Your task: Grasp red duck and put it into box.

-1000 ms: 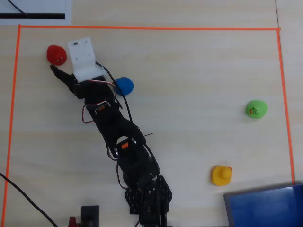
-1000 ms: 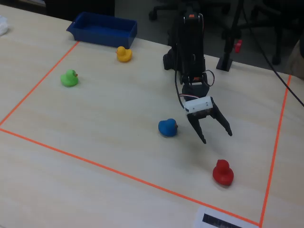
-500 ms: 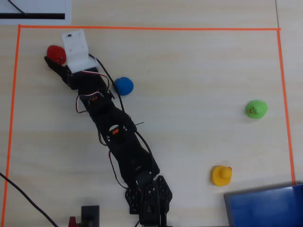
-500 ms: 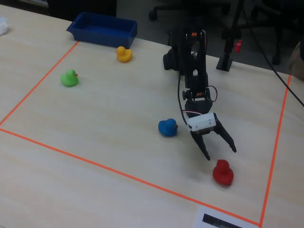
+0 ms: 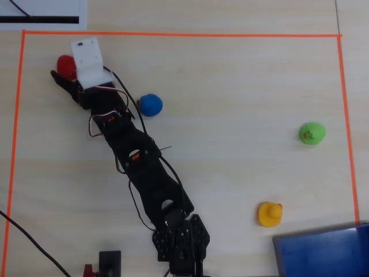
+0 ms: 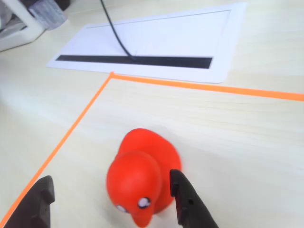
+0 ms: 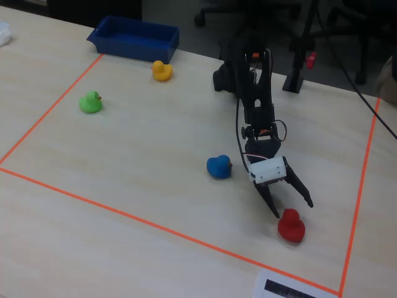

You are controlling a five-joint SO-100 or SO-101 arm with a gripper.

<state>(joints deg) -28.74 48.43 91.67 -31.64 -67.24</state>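
Observation:
The red duck (image 6: pixel 142 173) sits on the table near the orange tape corner, also seen in the overhead view (image 5: pixel 65 64) and the fixed view (image 7: pixel 291 225). My gripper (image 6: pixel 111 179) is open and low beside it. The duck lies between the two black fingers, close against the right finger (image 6: pixel 186 202) and apart from the left finger (image 6: pixel 37 202) in the wrist view. In the fixed view the gripper (image 7: pixel 291 205) reaches toward the duck from the side. The box (image 5: pixel 323 251) is a blue tray at the overhead view's bottom right, far from the arm, and at the back left in the fixed view (image 7: pixel 133 38).
A blue duck (image 5: pixel 150 104) sits beside the arm. A green duck (image 5: pixel 312 133) and a yellow duck (image 5: pixel 269 214) lie toward the box. Orange tape (image 5: pixel 173 34) frames the work area. A white sheet with a black bar (image 6: pixel 142 61) lies just outside the corner.

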